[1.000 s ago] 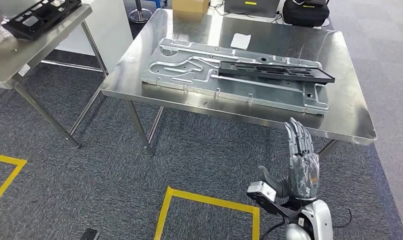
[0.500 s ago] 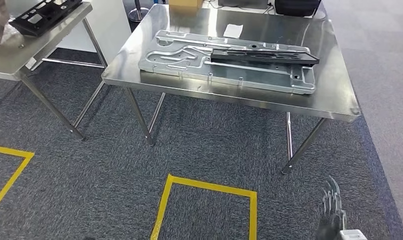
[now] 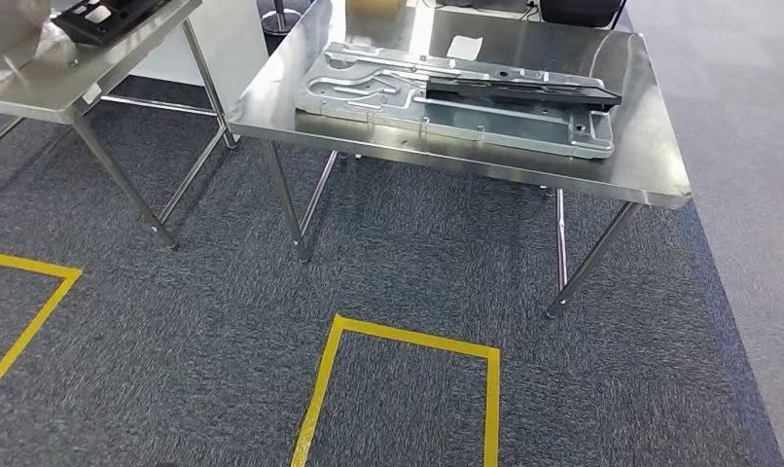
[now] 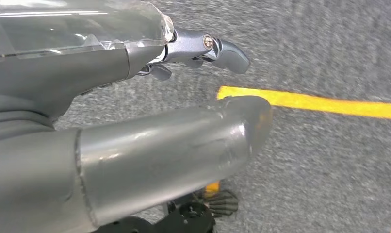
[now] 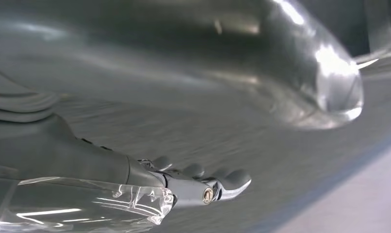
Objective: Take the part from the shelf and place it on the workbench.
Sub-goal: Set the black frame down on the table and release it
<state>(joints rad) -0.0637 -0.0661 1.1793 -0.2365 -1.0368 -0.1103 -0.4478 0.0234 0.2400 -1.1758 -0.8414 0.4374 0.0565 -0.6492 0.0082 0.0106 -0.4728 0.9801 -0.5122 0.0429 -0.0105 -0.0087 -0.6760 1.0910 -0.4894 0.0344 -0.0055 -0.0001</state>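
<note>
On the steel worktop (image 3: pixel 651 165) ahead, seen from the head view: black part (image 3: pixel 520 89), long and narrow, lying flat across a large silver plate (image 3: pixel 369 97), resting on it toward the far right side. Behind the plate, a small white sheet (image 3: pixel 463 46), apart from it. Off to the left, a second steel table (image 3: pixel 67 78) with another black part (image 3: pixel 101 12) at the picture's upper edge, partly cut off. Below both, grey carpet (image 3: pixel 174 341) marked with yellow tape (image 3: pixel 408 338) in an open rectangle, and a further yellow line at the left edge.

From the left wrist view: left hand (image 4: pixel 150 121) hanging over the carpet near a yellow stripe, thick thumb and darker fingers (image 4: pixel 218 48) stretched out, apart, nothing between them; held nothing. From the right wrist view: right hand (image 5: pixel 184 121) blurred, over grey floor, thumb well apart from the extended fingers (image 5: pixel 222 182), likewise spread and empty. Neither hand touching the black part, both well apart from the worktop.
</note>
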